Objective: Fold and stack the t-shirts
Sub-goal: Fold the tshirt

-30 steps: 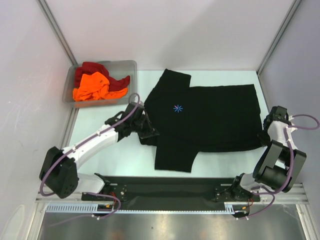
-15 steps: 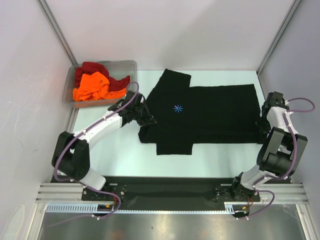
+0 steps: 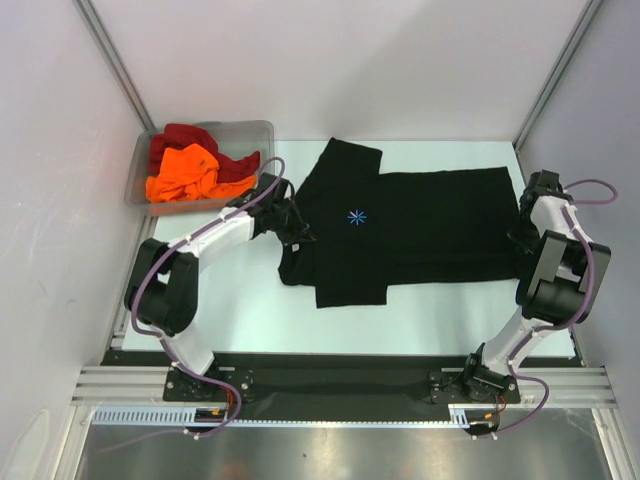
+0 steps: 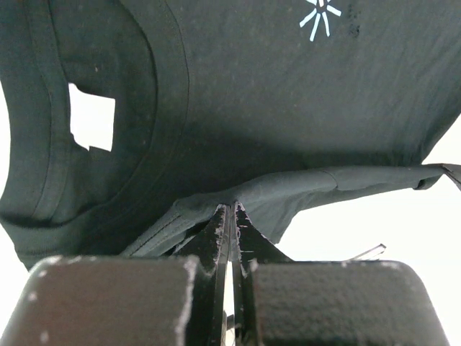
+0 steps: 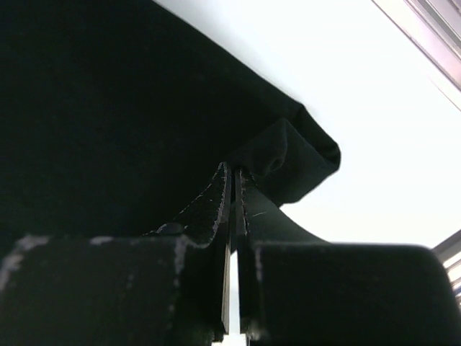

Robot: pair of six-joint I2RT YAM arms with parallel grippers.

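Observation:
The black t-shirt [image 3: 420, 225] with a light-blue starburst [image 3: 356, 216] lies spread on the table, its near long edge folded up over the body. My left gripper [image 3: 298, 238] is shut on the shirt's fold beside the collar [image 4: 232, 205]. My right gripper [image 3: 524, 238] is shut on the shirt's right hem corner [image 5: 234, 169]. The orange t-shirt [image 3: 182, 172] and the dark red t-shirt [image 3: 190, 138] lie crumpled in the bin.
The clear grey plastic bin [image 3: 255, 130] stands at the back left of the white table. White walls with metal posts close in the back and sides. A black rail [image 3: 330, 375] runs along the near edge.
Both grippers have carried the shirt's near edge away from me, over the body. The near sleeve has moved up with it. Both arms now reach farther back.

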